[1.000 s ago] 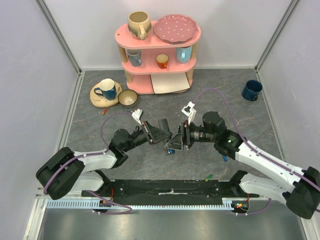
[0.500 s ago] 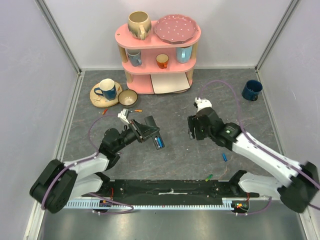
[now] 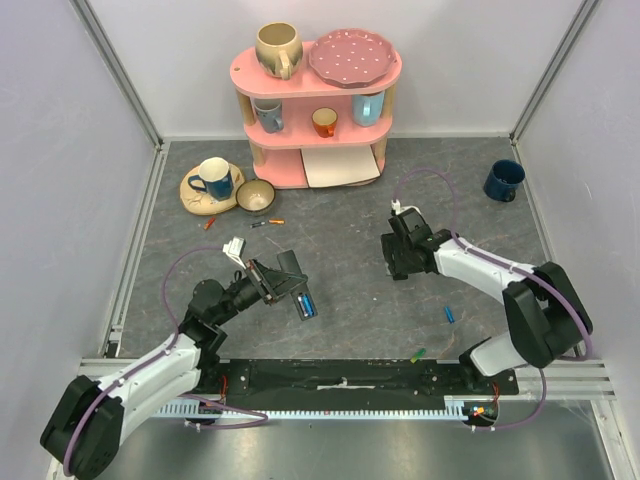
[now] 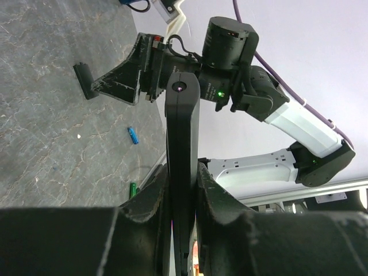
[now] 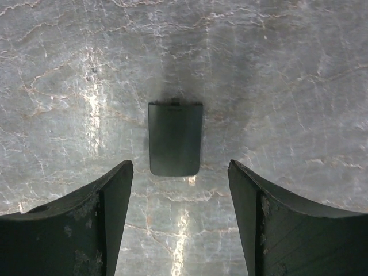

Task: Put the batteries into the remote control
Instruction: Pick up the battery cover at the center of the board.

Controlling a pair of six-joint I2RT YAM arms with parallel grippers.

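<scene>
Both arms have split from their mid-table meeting of 1.0 s ago: the left gripper [image 3: 285, 281] is back toward its base, and the right gripper [image 5: 179, 167] is out wide and low over the table [image 5: 299, 86]. Left is clamped tight on the remote [image 4: 183, 132], a slim matte black bar held up off the table. Right's jaws stand wide apart, holding nothing, straddling the cover [image 5: 175, 138], a small flat plate with rounded corners lying on the grey, veined surface.

2 loose batteries lie near the right arm: a blue battery [image 3: 450, 314] and a green battery [image 3: 418, 353], tiny smooth cylinders that look ready to roll.

My read: picking up the cover comes next. Come straight down, jaws across the cover's width, and close gently so it doesn't squirt out. Keep the remote steady with its bay facing the right arm.
</scene>
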